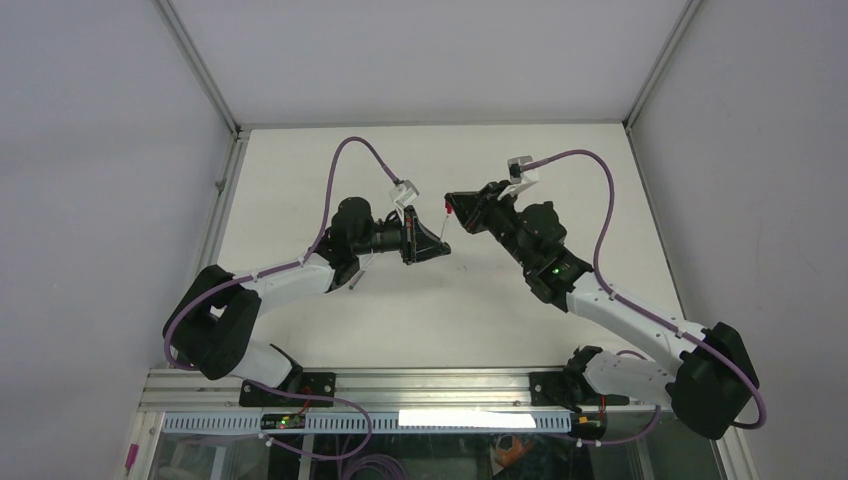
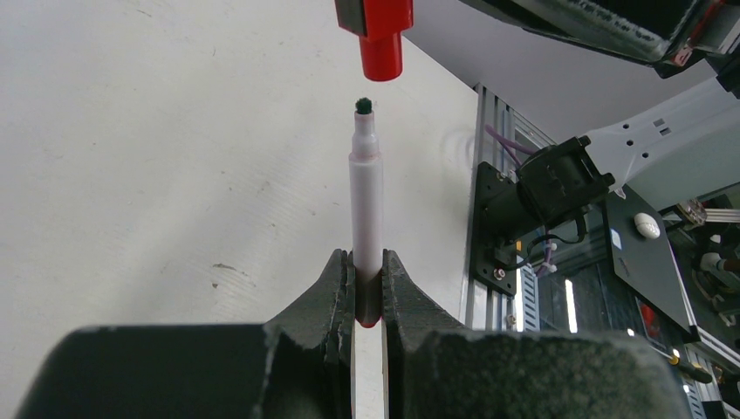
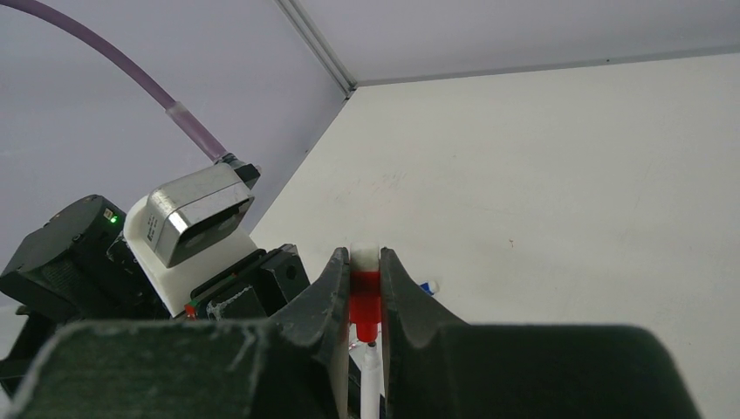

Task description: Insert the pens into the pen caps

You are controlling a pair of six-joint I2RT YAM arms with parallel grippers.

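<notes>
My left gripper is shut on the lower end of a white pen, which stands upright out of the jaws with its dark tip uppermost. My right gripper is shut on a red pen cap with a whitish end. The cap's open mouth points at the pen tip, with a small gap between them. In the left wrist view the red cap hangs just above the tip, slightly to its right. In the top view both grippers meet mid-table, left and right.
A small blue-and-white cap lies on the white table beyond my right fingers. A thin pale stick lies beside the left forearm. The enclosure walls rise at the back and sides.
</notes>
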